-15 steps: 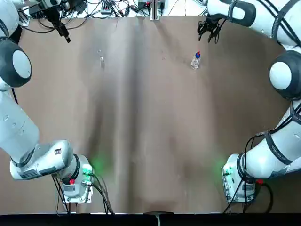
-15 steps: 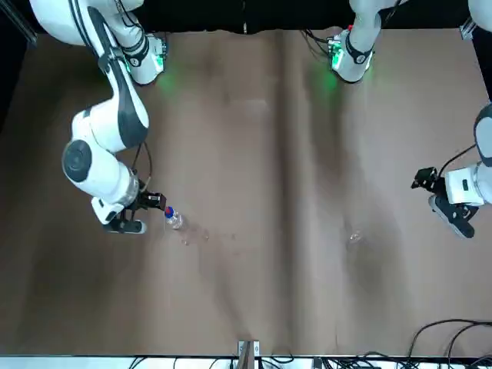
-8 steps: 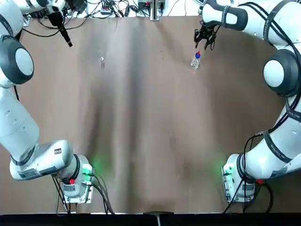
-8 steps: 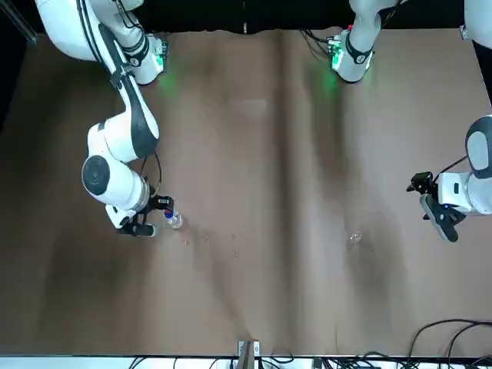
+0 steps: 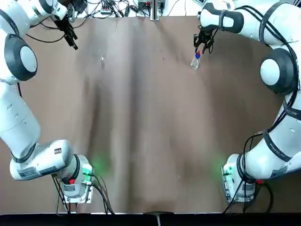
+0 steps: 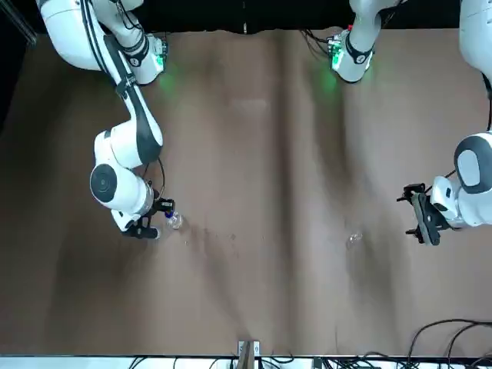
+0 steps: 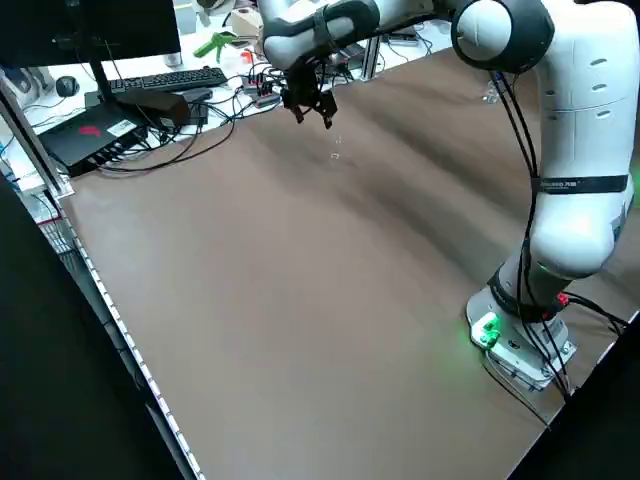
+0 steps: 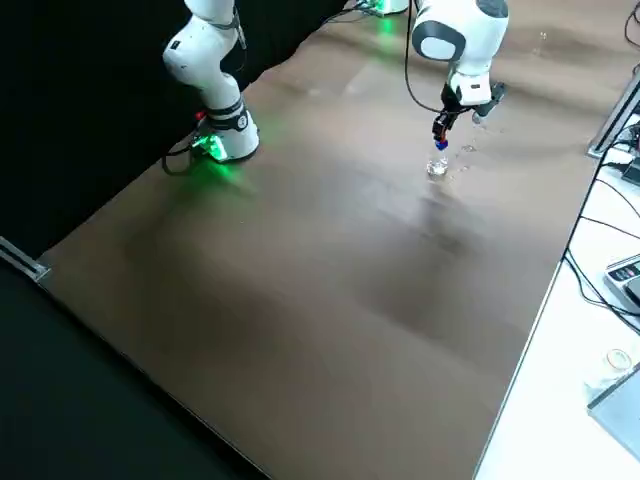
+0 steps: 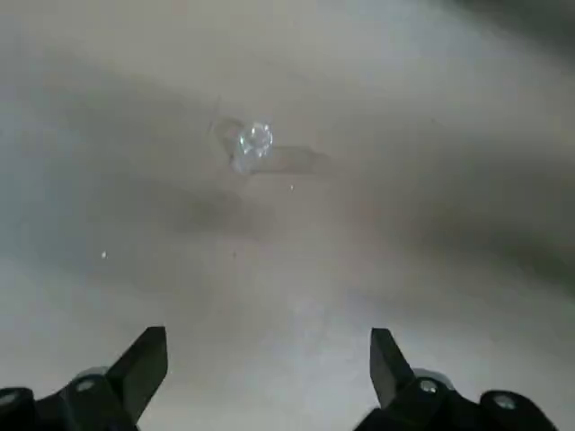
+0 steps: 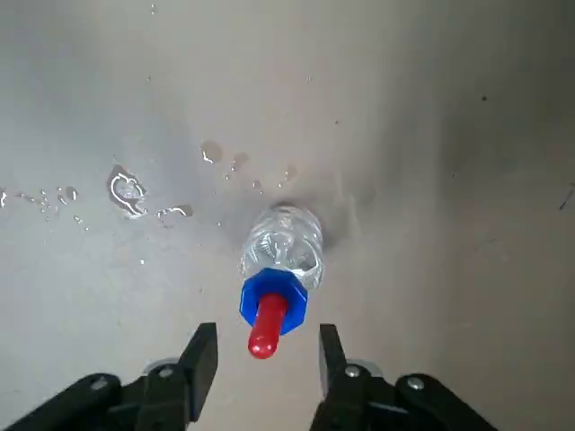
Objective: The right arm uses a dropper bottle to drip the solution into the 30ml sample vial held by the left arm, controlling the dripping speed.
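Observation:
The dropper bottle (image 5: 195, 60) stands upright at the far right of the brown table, clear with a blue collar and red bulb (image 10: 265, 329). My right gripper (image 5: 203, 43) hovers just above and beside it, open; in the right wrist view its fingers (image 10: 201, 356) flank the red bulb without touching. The 30ml sample vial (image 5: 102, 60) stands alone at the far left, a faint clear cylinder (image 9: 254, 144). My left gripper (image 5: 71, 40) hangs open a short way from the vial, with nothing between its fingers (image 9: 144, 364). The solution cannot be made out inside the bottle.
Small wet drops (image 10: 130, 193) lie on the table beside the bottle. Cables and equipment (image 5: 113, 7) crowd the far edge behind the table. A keyboard (image 7: 165, 80) and other gear sit off the table's far left corner.
The right gripper has moved in toward the dropper bottle and now stands over its red bulb. The left gripper has swung closer to the vial. Bottle and vial have not moved.

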You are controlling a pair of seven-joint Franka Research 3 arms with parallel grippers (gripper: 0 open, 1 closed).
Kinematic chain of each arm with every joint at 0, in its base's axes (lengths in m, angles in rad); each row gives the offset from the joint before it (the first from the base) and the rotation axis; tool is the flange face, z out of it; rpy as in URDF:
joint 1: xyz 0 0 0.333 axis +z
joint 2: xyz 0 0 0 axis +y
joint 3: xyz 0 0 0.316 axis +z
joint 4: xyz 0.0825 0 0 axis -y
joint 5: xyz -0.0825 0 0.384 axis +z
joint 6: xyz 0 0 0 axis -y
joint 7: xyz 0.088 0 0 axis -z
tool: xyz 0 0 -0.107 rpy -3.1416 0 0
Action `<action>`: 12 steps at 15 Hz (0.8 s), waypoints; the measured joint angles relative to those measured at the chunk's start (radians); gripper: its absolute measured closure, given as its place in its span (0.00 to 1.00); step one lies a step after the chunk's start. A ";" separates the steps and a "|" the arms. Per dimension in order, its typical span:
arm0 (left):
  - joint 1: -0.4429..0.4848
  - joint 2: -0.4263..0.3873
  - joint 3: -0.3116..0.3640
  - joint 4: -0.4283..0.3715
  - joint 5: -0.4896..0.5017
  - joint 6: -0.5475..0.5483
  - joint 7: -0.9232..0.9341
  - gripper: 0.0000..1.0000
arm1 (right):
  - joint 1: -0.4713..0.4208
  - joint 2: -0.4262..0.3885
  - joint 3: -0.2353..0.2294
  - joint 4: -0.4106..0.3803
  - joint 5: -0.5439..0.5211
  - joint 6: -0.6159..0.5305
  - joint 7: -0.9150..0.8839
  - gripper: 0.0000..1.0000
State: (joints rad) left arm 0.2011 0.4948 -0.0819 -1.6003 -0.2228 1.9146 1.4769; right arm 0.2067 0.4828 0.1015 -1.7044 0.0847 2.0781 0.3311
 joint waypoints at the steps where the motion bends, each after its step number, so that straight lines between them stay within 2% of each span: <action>1: -0.002 0.010 -0.006 0.001 -0.023 0.000 0.028 0.01 | 0.000 0.000 -0.001 0.000 0.000 0.003 0.000 0.50; 4: -0.006 0.048 -0.022 0.001 -0.103 0.011 0.106 0.00 | 0.000 0.001 -0.001 0.000 0.000 0.012 0.000 0.52; 9: -0.039 0.104 -0.029 0.002 -0.171 0.110 0.292 0.00 | 0.000 0.007 -0.001 -0.001 -0.001 0.014 0.000 0.60; 12: -0.036 0.153 -0.028 0.001 -0.262 0.127 0.419 0.00 | 0.000 0.012 -0.001 -0.001 -0.001 0.020 0.000 0.64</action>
State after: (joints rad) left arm 0.1651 0.6476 -0.1098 -1.5989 -0.4848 2.0419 1.8963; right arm 0.2070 0.4950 0.1005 -1.7055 0.0841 2.0977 0.3315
